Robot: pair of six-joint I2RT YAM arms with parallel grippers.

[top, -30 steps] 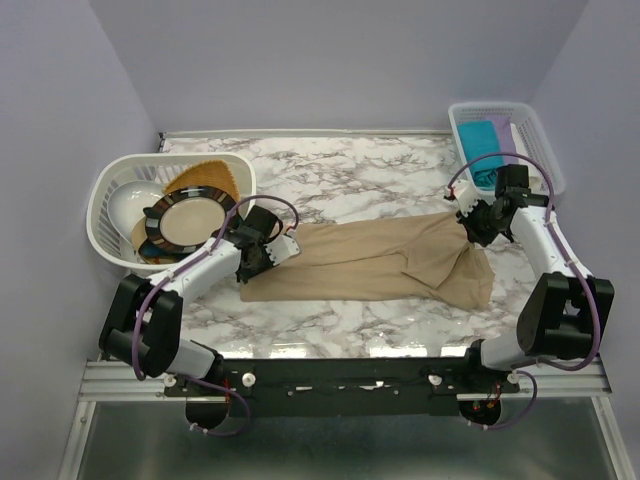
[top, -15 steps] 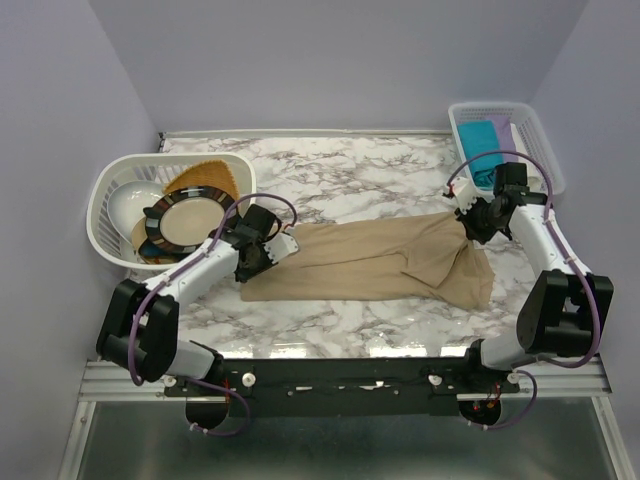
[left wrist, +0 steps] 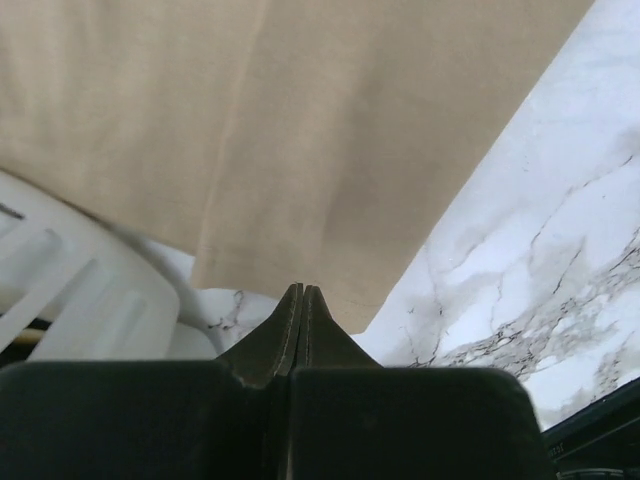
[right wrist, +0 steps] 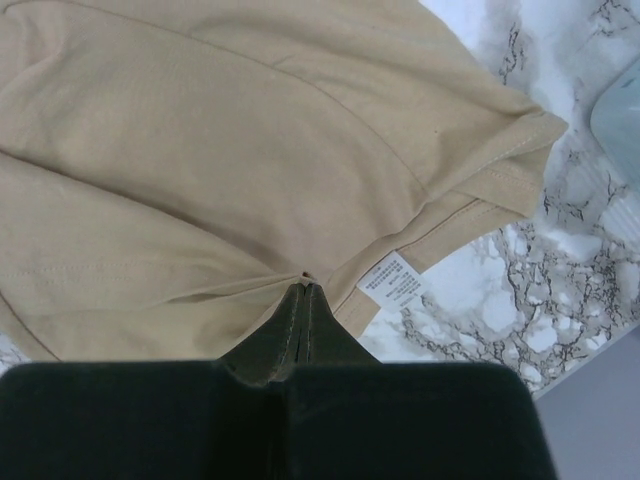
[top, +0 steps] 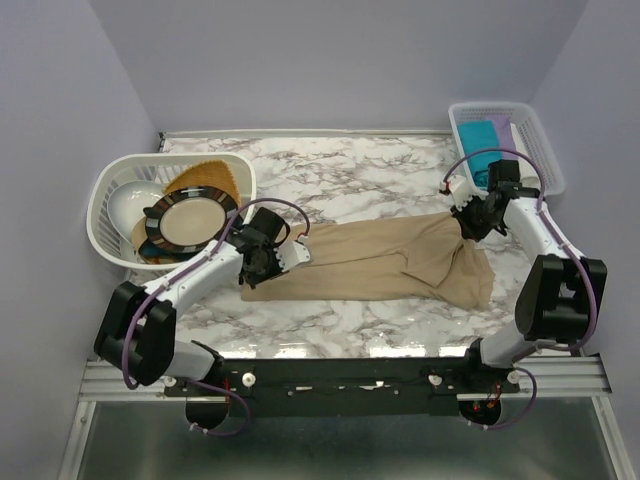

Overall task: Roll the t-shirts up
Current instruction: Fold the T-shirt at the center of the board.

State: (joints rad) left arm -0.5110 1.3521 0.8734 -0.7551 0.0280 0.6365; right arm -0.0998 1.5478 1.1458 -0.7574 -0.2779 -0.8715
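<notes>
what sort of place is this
Probably a robot lab booth, not a home: plain lilac walls box in a marble-look table, a left arm and right arm are bolted to a metal rail at its near edge, and a tan t-shirt lies spread out.

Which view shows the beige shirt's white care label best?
Right wrist: the care label is large and unobstructed at the edge of the beige t-shirt. Top external: too small to find. Left wrist: only plain cloth.

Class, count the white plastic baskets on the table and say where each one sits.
2. The left basket sits at the table's left edge, holding plates. The right basket sits at the far right corner, holding teal and lilac cloth. No other shows.
</notes>
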